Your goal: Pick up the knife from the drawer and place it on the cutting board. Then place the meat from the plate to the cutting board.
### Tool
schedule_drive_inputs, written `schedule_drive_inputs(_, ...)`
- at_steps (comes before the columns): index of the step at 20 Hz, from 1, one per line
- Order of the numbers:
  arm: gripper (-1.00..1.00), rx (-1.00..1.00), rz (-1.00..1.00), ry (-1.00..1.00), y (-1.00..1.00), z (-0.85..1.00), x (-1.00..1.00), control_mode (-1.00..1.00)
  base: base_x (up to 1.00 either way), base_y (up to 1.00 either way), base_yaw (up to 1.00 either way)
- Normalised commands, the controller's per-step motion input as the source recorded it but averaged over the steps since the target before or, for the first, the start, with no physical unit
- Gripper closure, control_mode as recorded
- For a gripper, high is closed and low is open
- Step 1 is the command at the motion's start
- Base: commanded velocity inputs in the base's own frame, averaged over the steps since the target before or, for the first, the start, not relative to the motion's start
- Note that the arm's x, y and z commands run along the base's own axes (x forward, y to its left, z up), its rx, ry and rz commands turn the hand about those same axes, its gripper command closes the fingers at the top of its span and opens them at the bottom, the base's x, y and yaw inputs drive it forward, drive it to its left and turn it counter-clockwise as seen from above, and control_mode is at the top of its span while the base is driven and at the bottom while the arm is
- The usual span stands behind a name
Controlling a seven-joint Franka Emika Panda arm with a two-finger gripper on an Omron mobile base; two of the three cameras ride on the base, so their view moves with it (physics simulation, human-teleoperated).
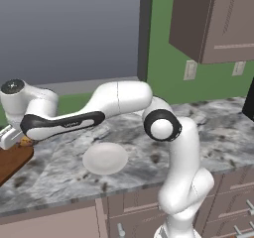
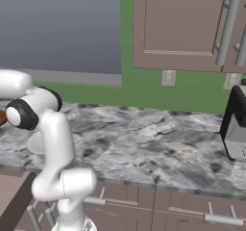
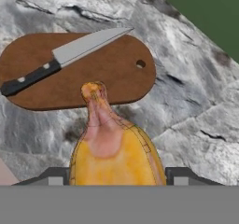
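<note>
Above the marbled counter [image 3: 196,106], the gripper [image 3: 114,181] is carrying the meat [image 3: 114,148] clamped between its part-open jaws toward the cutting board [image 3: 107,73], where the knife [image 3: 65,57] is lying; lowering it onto bare wood beside the blade looks safest.

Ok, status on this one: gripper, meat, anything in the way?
Gripper shut on the meat, above the cutting board. Knife already lies on the board. Plate bare. Nothing in the way.
</note>
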Motion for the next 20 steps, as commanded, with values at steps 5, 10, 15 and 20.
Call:
schedule_drive_inputs(5,1.0,0.01,0.0,-0.07,0.03,-0.04,0.02,-1.0,0.0,0.0,0.0)
schedule_drive_inputs(10,1.0,0.01,0.0,0.0,0.09,-0.25,0.06,-1.0,0.0,0.0,0.0)
schedule_drive_inputs(15,1.0,0.03,0.0,-0.04,0.0,-0.52,0.03,-1.0,0.0,0.0,0.0)
schedule_drive_inputs(20,1.0,0.03,0.0,-0.02,0.0,-0.08,0.15,-1.0,0.0,0.0,0.0)
